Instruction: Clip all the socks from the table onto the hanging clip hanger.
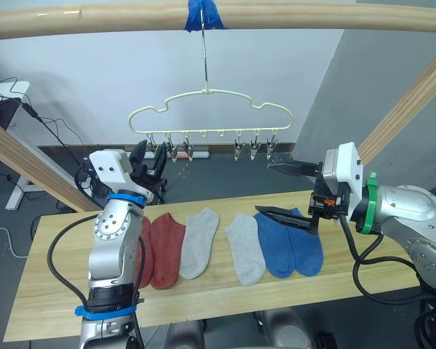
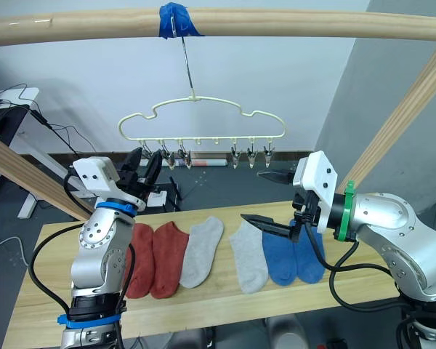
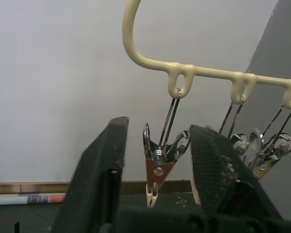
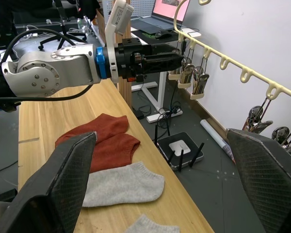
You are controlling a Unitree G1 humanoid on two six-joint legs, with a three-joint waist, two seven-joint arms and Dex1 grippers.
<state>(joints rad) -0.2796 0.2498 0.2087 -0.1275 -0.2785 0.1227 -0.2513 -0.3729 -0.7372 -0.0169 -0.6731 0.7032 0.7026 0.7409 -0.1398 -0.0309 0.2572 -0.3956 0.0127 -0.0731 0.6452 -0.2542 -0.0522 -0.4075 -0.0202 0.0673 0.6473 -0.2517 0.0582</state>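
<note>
Six socks lie in a row on the plank table: two rust-red, two light grey and two blue. My left forearm covers part of the outermost red sock. The pale-yellow clip hanger hangs above by its hook. My left gripper is raised to the hanger's left end and is open. In the left wrist view a metal clip hangs between its fingers. My right gripper is wide open and empty, hovering above the blue socks.
The hanger's hook hangs from a thick wooden rail at a band of blue tape. Slanted wooden beams stand at both sides. A black router and cables lie on the floor behind the table.
</note>
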